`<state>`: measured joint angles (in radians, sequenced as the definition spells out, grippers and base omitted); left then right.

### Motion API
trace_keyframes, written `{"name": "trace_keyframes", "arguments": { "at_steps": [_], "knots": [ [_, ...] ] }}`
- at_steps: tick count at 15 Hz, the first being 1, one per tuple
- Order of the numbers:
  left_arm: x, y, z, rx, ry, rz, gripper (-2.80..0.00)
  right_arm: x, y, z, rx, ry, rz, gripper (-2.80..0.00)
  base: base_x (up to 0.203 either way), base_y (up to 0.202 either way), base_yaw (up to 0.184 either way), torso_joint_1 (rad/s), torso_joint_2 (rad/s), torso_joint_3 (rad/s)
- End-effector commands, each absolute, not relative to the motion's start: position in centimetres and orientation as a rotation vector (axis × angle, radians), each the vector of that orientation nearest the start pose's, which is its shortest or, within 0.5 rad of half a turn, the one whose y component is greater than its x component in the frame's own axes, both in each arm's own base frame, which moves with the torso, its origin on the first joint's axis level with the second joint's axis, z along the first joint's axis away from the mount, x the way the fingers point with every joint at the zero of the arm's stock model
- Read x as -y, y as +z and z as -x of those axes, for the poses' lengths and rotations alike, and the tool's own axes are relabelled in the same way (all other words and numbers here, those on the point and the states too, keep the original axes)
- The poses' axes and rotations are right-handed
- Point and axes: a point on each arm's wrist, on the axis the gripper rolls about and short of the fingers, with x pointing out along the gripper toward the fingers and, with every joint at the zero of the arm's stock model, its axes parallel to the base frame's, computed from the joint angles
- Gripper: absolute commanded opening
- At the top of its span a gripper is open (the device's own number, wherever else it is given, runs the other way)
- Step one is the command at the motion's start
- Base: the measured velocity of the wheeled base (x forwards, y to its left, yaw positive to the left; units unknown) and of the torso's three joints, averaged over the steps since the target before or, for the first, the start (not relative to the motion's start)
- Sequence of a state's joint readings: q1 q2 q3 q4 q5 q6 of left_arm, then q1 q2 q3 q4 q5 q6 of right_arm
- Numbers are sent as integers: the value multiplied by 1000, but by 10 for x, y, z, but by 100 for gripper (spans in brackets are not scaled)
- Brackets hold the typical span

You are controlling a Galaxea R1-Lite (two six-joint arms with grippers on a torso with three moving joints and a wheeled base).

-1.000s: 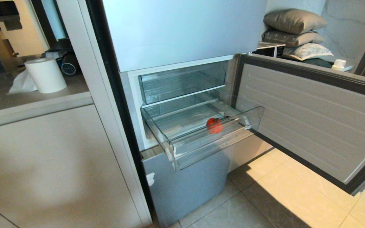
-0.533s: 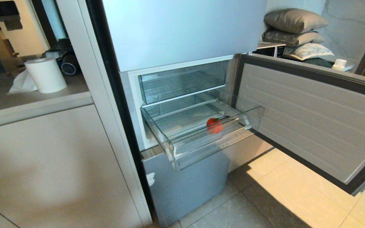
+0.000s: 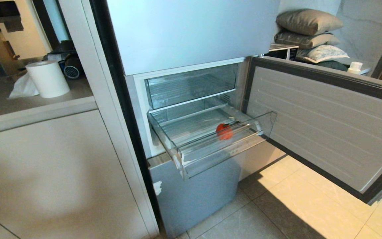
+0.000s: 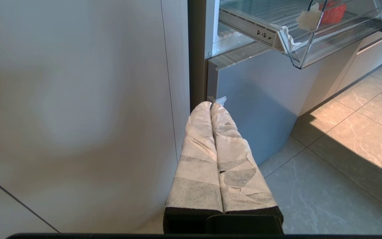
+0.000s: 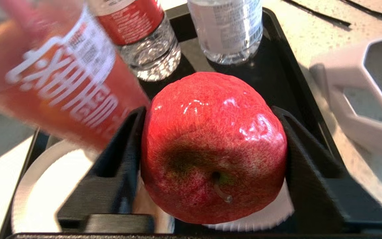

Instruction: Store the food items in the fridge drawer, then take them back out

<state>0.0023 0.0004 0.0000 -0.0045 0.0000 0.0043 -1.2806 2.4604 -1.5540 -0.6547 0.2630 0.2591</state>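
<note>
A small red-orange tomato-like food item (image 3: 224, 131) lies in the pulled-out clear fridge drawer (image 3: 224, 156); the left wrist view shows it (image 4: 333, 11) through the drawer's front lip (image 4: 310, 49). Neither arm shows in the head view. My right gripper (image 5: 211, 111) is shut on a shiny red apple (image 5: 211, 146), stem toward the camera, its black fingers (image 5: 124, 159) pressed on both sides, above a black tray. My left gripper (image 4: 211, 105) is parked low by the fridge's lower front, its paper-wrapped fingers (image 4: 197, 149) pressed together and holding nothing.
The fridge door (image 3: 327, 122) stands open to the right. A clear flat-fronted compartment (image 3: 191, 86) sits above the drawer. Under the apple, the black tray (image 5: 277, 49) carries two water bottles (image 5: 144, 43) (image 5: 227, 30), an orange-labelled bottle (image 5: 65, 76) and a white plate (image 5: 38, 192).
</note>
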Motion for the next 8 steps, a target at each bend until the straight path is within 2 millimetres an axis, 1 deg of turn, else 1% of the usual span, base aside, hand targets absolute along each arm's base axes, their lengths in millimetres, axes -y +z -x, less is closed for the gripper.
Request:
{"name": "trace_keyframes", "arguments": {
  "at_steps": [1,6,7,8],
  "knots": [
    [0,76,23,5,3,-5,-280,483,64,-151,-52,-1033,-419,0,0,0,0,0,0,0],
    [0,76,23,5,3,-5,-280,484,58,-151,-72,-1031,-439,0,0,0,0,0,0,0],
    [0,76,23,6,3,-4,-280,483,66,-150,-65,-1032,-437,0,0,0,0,0,0,0],
    [0,76,23,6,2,-5,-280,480,80,-148,-45,-1033,-436,0,0,0,0,0,0,0]
  ]
}}
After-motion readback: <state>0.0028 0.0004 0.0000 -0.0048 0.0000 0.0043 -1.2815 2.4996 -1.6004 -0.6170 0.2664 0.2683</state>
